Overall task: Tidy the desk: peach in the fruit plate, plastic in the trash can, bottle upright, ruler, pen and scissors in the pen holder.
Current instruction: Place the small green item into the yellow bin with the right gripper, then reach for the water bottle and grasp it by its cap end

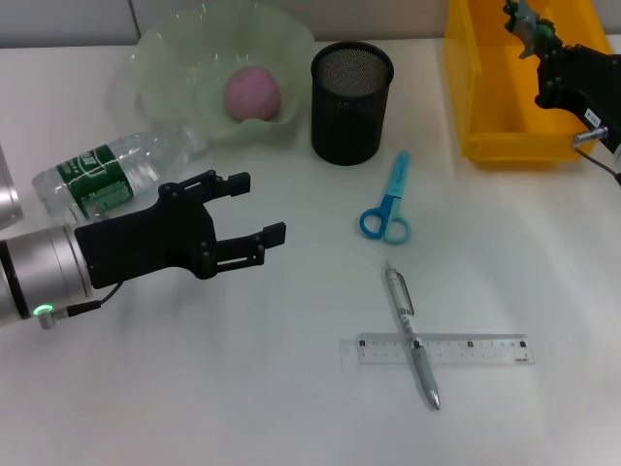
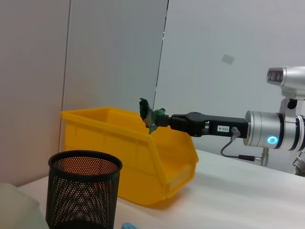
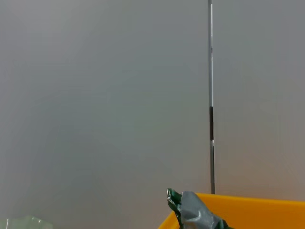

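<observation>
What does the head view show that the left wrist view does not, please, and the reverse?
Only the head view shows the left claw, open above the desk by the lying bottle, the peach in the fruit plate, the pen lying across the ruler, and the whole scissors.

Only the left wrist view shows the side profile of the right arm.

Both show the pen holder, the yellow bin, and the right claw holding the plastic scrap over the bin.

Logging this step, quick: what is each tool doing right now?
Left tool: open, empty, beside the bottle.
Right tool: shut on plastic scrap over the yellow bin.
</observation>
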Action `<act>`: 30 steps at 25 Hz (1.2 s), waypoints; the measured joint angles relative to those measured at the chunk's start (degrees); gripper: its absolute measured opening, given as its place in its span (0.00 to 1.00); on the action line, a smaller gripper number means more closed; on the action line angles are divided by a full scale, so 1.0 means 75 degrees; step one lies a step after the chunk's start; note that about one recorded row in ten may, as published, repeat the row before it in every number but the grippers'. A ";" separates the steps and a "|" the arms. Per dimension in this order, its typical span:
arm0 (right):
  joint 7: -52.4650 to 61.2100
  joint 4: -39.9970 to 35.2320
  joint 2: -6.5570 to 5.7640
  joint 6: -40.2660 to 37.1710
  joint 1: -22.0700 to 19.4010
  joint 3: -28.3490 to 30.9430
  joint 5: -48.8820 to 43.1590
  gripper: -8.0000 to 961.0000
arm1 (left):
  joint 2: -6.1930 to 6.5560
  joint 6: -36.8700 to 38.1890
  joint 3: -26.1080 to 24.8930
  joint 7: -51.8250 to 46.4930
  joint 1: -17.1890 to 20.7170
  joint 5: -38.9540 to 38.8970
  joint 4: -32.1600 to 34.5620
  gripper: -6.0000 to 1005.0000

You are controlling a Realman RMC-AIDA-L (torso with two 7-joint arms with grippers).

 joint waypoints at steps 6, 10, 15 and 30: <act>0.0101 0.0000 0.0000 0.0012 0.0003 0.0000 0.0000 0.11 | -0.0001 0.0000 -0.0010 0.0000 -0.0007 0.0000 -0.0010 0.81; 0.0249 -0.0001 0.0000 -0.0006 0.0012 -0.0014 0.0000 0.14 | -0.0006 0.0001 -0.0011 0.0000 0.0000 0.0000 -0.0013 0.81; 0.0264 0.0002 0.0000 -0.0043 0.0012 -0.0016 0.0000 0.17 | -0.0011 0.0013 -0.0011 0.0001 0.0032 -0.0007 -0.0013 0.81; 0.0341 0.0000 0.0012 -0.0053 0.0012 0.0001 -0.0001 0.67 | -0.0012 0.0121 -0.0025 0.0000 0.0040 -0.0011 -0.0015 0.81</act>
